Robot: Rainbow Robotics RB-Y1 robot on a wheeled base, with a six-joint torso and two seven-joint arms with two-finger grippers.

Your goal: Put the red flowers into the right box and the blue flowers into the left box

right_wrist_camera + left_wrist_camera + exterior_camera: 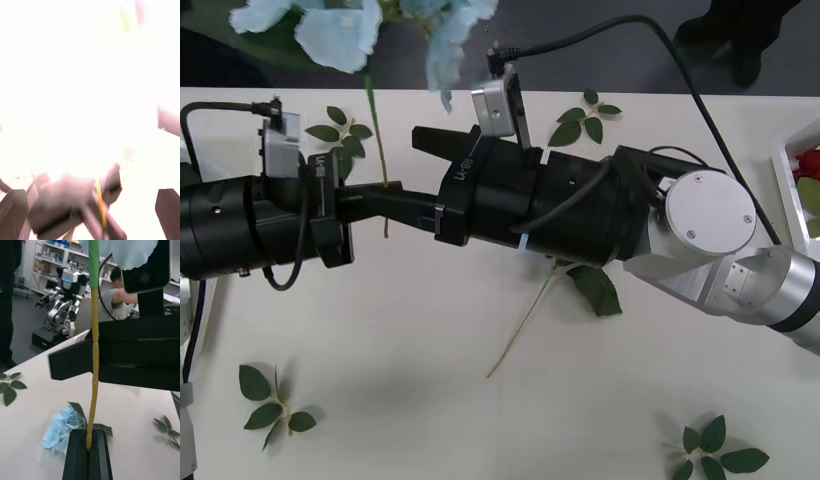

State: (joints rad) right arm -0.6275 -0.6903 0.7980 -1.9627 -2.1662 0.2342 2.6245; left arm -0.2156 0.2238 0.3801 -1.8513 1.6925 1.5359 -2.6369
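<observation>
Up close, the left wrist view settles it: the left gripper (88, 450) has its two black fingers pressed together on the thin yellow-green stem of a blue flower (93, 352), which rises straight between them. Seen from the front, that same stem (377, 130) hangs from fluffy pale-blue petals above the left gripper (395, 200). Another blue flower (62, 427), soft and clustered, lies on the white table (33, 450) just behind those fingers, its stem and a leaf showing from the front. Beside the left gripper, the right gripper (438, 145) reaches across, matte black; it is spread wide. Well to its right sits the right box (788, 180), a white rim with red flowers (810, 165) inside. Loose leaf sprigs (270, 400) dot the table.
</observation>
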